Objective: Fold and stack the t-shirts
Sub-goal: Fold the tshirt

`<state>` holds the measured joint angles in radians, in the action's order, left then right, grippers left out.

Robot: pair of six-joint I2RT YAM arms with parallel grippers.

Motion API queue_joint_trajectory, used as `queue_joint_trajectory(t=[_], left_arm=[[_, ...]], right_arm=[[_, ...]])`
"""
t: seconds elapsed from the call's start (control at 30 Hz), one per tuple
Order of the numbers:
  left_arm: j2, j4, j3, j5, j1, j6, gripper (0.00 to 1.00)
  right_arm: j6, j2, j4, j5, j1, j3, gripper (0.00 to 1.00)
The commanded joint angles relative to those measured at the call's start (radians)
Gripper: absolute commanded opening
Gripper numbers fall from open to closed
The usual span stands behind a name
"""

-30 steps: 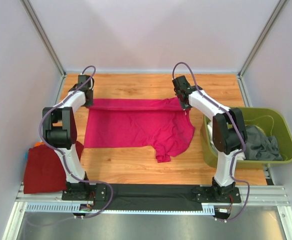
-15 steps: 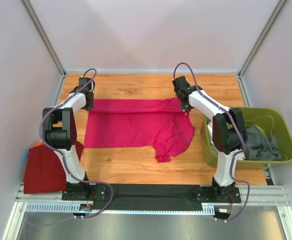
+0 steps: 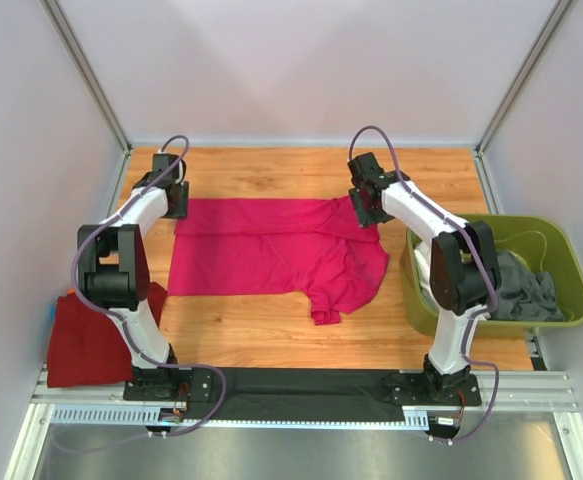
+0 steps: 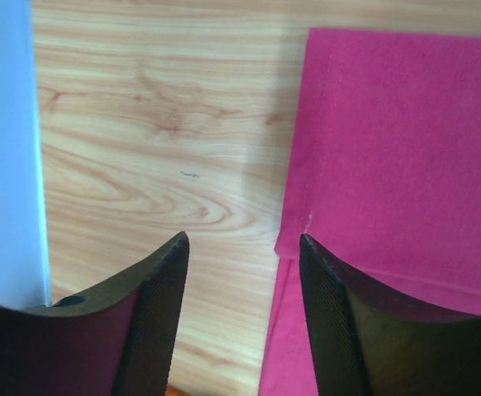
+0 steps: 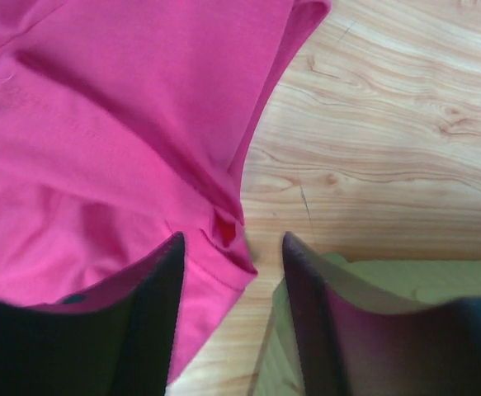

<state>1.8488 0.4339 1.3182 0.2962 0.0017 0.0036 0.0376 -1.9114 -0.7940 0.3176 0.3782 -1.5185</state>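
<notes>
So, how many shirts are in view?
At least 4: magenta shirt spread in the middle, dark red shirt at the near left edge, grey and white shirts in the green bin; others may hide there.

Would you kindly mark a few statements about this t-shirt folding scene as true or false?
1. The magenta-pink cloth t-shirt lies spread on the wooden table. True.
2. The left gripper is shut on that shirt. False: its jaws stand open at the shirt's left edge.
3. The olive-green plastic bin holds grey cloth. True.
4. The dark red cloth shirt lies on the magenta one. False: it lies apart, at the table's near left edge.
5. The right gripper is open. True.
</notes>
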Motion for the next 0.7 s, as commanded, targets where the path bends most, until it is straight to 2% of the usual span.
queue_joint_trajectory(t=[0.0, 0.03, 0.1, 0.23, 0.33, 0.4, 0.57, 0.67], left_arm=[[-0.115, 0.014, 0.009, 0.032, 0.003, -0.023, 0.64], [-0.125, 0.026, 0.016, 0.032, 0.001, -0.033, 0.67], [-0.140, 0.078, 0.056, -0.006, 0.003, -0.069, 0.72], [-0.155, 0.137, 0.119, -0.075, 0.001, -0.178, 0.79], [-0.151, 0.138, 0.147, -0.198, 0.001, -0.283, 0.79], [-0.134, 0.109, 0.154, -0.245, -0.054, -0.319, 0.80], [-0.048, 0.117, 0.242, -0.282, -0.173, -0.367, 0.80], [-0.005, 0.108, 0.286, -0.328, -0.216, -0.395, 0.79]], right_arm=[[0.033, 0.086, -0.027, -0.058, -0.009, -0.020, 0.55], [0.054, 0.089, -0.045, -0.061, -0.010, -0.044, 0.63], [0.079, 0.095, -0.062, -0.055, -0.015, -0.071, 0.64], [0.244, 0.080, -0.068, -0.057, -0.031, -0.130, 0.67], [0.311, 0.051, -0.031, -0.110, -0.029, -0.163, 0.67], [0.346, 0.025, 0.016, -0.143, -0.030, -0.180, 0.68], [0.360, -0.086, 0.064, -0.268, -0.032, -0.253, 0.55], [0.351, -0.132, 0.114, -0.302, -0.030, -0.258, 0.57]])
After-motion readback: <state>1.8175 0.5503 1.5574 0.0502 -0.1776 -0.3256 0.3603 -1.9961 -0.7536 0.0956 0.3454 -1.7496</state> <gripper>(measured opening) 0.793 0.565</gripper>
